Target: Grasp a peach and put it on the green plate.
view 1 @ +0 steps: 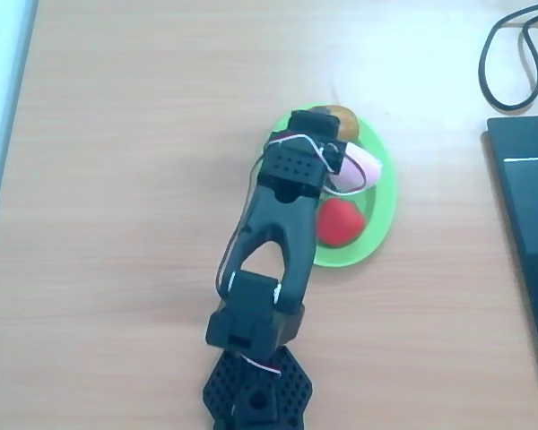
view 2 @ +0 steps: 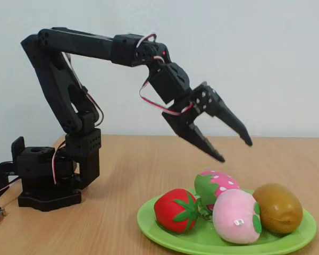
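Note:
The pale pink peach (view 2: 235, 218) lies on the green plate (view 2: 165, 234) at the front, between a red fruit (view 2: 175, 210) and a brown fruit (view 2: 277, 208). From overhead the peach (view 1: 357, 170) sits at the right side of the plate (view 1: 382, 224), partly under the arm's wrist. My gripper (view 2: 235, 150) hangs open and empty above the plate, fingers pointing down to the right, clear of the fruit.
A hot-pink dotted strawberry (view 2: 217, 183) sits behind the peach. The red fruit (view 1: 339, 222) and brown fruit (view 1: 342, 117) share the plate. A black cable (view 1: 511, 54) and a dark flat panel (view 1: 529, 224) lie at the right. The arm's base (view 1: 255, 385) stands at the bottom.

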